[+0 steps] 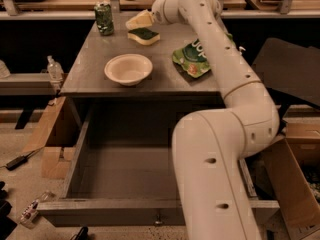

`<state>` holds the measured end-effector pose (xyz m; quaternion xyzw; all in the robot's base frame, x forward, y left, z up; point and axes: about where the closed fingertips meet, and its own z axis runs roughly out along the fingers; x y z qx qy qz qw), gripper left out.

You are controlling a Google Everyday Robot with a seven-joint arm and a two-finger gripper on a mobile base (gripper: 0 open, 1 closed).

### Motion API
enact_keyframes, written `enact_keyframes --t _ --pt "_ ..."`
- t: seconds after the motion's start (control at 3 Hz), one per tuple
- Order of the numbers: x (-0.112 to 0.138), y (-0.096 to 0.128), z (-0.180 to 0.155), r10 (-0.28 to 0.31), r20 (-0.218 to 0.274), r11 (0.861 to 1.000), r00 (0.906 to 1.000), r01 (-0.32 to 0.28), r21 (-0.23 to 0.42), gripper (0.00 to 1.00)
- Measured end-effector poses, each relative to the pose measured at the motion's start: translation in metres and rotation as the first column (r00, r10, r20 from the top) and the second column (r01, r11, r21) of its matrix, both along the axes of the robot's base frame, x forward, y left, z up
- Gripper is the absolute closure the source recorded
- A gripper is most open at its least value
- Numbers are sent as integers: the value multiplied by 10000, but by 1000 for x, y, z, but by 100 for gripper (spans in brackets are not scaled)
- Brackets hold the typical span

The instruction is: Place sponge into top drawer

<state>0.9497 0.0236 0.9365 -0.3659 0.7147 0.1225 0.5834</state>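
Note:
The sponge (144, 35), pale yellow with a dark green top, lies at the back of the grey table (90, 69), right of a green can. My gripper (139, 21) hovers just above the sponge's left part, at the end of my white arm (220, 64) that reaches across the table from the right. The top drawer (115, 211) is pulled wide open below the table's front. Its inside looks bare, and a small knob (158, 219) shows on its front panel. My arm's lower part hides the drawer's right side.
A cream bowl (128, 69) sits at the table's middle front. A green snack bag (192, 59) lies to its right, partly under my arm. A green can (104, 18) stands at the back left. Cardboard boxes (292, 184) stand at the right, wooden blocks (52, 156) at the left.

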Motion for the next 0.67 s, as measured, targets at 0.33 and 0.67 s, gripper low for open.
enact_keyframes --t 0.33,0.67 --pt "13 19 -13 -117 -165 9999 9998 119 79 0" --pt "21 19 -27 -681 -567 9971 9961 659 -389 0"
